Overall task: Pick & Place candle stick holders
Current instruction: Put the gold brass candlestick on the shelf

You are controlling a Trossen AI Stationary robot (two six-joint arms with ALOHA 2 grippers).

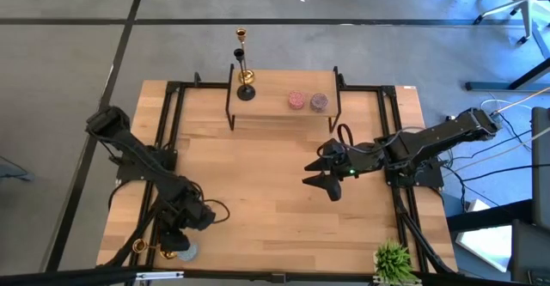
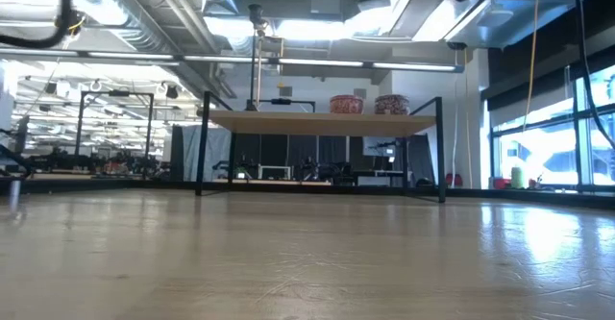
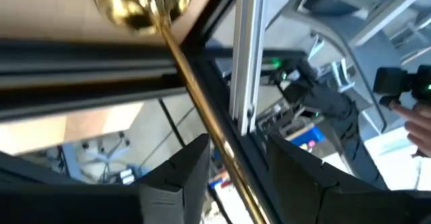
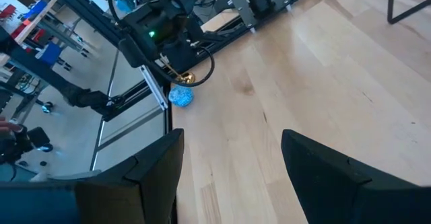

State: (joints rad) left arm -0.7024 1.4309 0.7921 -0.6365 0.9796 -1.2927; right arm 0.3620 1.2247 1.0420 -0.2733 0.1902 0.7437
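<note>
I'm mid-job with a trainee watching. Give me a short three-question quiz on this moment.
1. True or false: the slim gold candlestick on the raised wooden shelf stands upright.
2. Which has the other gold candlestick, standing at the table's corner, between its fingers? A: left gripper. B: right gripper.
3. Fill in: the right gripper's jaws are ____.
Key: 1 true; 2 A; 3 open.

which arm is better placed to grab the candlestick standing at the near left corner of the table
Left. The left gripper is already at the standing candlestick, whose stem runs between its open fingers in the wrist view. The right gripper hangs open over the table's middle, far from it.
</note>
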